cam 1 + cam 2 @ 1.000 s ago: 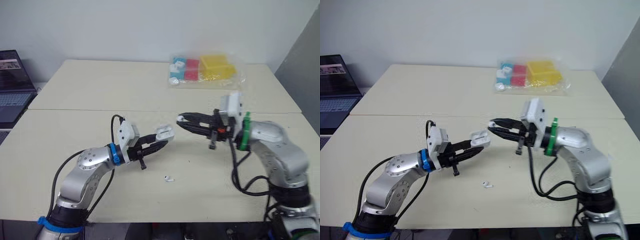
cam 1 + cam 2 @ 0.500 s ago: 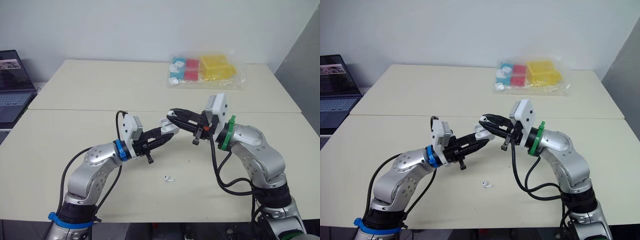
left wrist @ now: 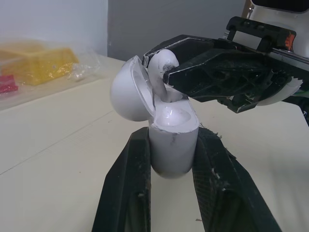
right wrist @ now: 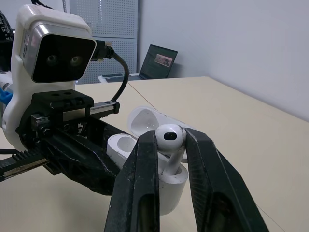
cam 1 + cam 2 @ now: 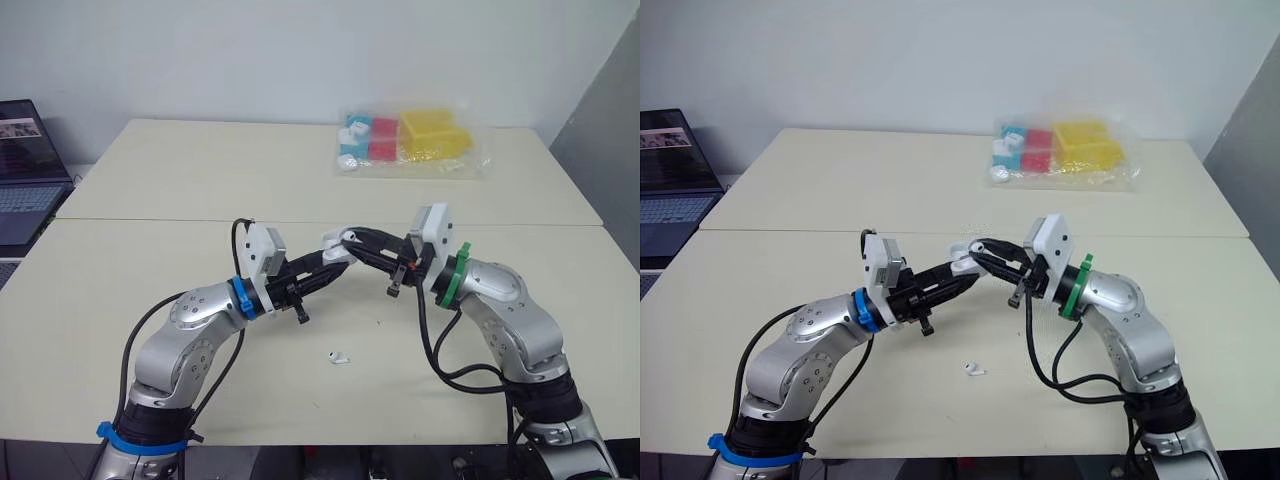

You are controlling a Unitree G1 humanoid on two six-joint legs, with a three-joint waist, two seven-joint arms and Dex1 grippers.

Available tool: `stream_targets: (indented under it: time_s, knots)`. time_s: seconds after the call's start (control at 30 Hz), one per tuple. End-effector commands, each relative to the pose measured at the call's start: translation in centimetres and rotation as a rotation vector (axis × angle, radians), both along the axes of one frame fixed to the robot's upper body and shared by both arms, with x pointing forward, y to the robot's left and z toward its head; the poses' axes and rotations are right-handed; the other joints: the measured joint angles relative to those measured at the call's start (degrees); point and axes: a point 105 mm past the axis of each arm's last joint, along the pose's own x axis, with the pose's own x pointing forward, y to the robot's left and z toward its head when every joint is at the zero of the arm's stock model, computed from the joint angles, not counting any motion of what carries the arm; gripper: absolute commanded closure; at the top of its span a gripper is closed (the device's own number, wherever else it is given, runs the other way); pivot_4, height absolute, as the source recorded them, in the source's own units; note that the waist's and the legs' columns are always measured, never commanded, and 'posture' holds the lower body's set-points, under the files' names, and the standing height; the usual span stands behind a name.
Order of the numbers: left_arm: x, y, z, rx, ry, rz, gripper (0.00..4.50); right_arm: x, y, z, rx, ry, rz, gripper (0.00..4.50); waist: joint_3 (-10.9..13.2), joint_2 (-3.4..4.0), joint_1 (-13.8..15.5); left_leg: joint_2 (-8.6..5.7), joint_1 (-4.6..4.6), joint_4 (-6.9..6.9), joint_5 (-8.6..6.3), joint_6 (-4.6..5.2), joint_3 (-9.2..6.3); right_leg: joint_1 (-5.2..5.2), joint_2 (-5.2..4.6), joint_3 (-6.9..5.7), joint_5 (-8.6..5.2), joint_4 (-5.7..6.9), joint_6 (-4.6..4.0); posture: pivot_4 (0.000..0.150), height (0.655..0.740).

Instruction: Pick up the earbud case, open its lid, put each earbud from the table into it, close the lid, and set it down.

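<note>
cream counter (image 5: 150, 190); above its middle the left tool (image 5: 318, 272) clamps the earbud case (image 3: 173, 145), long axis level, lid swung open, sides covered. right tool (image 5: 985, 250) pinches an earbud (image 4: 169, 137), stem pointing down into the case, tip hidden. second earbud (image 5: 340, 356) lies on the counter.

The white earbud case (image 3: 171, 140) sits gripped by its base in the left pincer (image 5: 332, 265), raised above the counter (image 5: 200, 180), with its lid (image 3: 129, 89) hinged open. One white earbud (image 4: 169, 137), pinched in the right pincer (image 5: 352, 241), has its stem at the case's open mouth. The other earbud (image 5: 339, 356) lies on the counter below.
</note>
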Motion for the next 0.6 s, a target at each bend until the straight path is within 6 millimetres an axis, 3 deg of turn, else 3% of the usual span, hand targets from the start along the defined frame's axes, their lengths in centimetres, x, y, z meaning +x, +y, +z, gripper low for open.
stream_targets:
  time_s: [0.03,0.33,0.53,0.6]
  knots:
    - [-0.4,-0.1,2.0,-0.035,-0.074,-0.012,3.71,-0.1,-0.1,0.3,-0.011,-0.035,-0.001,4.08,0.00,0.00,0.00,0.00,0.00,0.00,0.00,0.00,0.00,0.00,0.00,0.00,0.00,0.00,0.00,0.150,0.7400]
    - [-0.4,-0.1,2.0,-0.029,-0.085,-0.012,3.71,-0.4,-0.2,0.4,-0.006,0.016,0.035,4.08,0.00,0.00,0.00,0.00,0.00,0.00,0.00,0.00,0.00,0.00,0.00,0.00,0.00,0.00,0.00,0.150,0.7400]
    - [-0.6,-0.2,1.9,-0.023,-0.092,-0.012,3.71,-0.8,-0.2,0.5,-0.042,0.000,0.049,1.99,0.00,0.00,0.01,0.00,0.00,0.00,0.00,0.00,0.00,0.00,0.00,0.00,0.00,0.00,0.00,0.150,0.7400]
    - [-0.5,-0.1,1.8,-0.023,-0.090,-0.007,3.71,-1.1,-0.4,0.8,-0.043,-0.001,0.056,1.94,0.00,0.00,0.01,0.00,0.00,0.00,0.00,0.00,-0.01,0.00,0.00,-0.01,0.00,-0.01,0.00,0.150,0.7400]
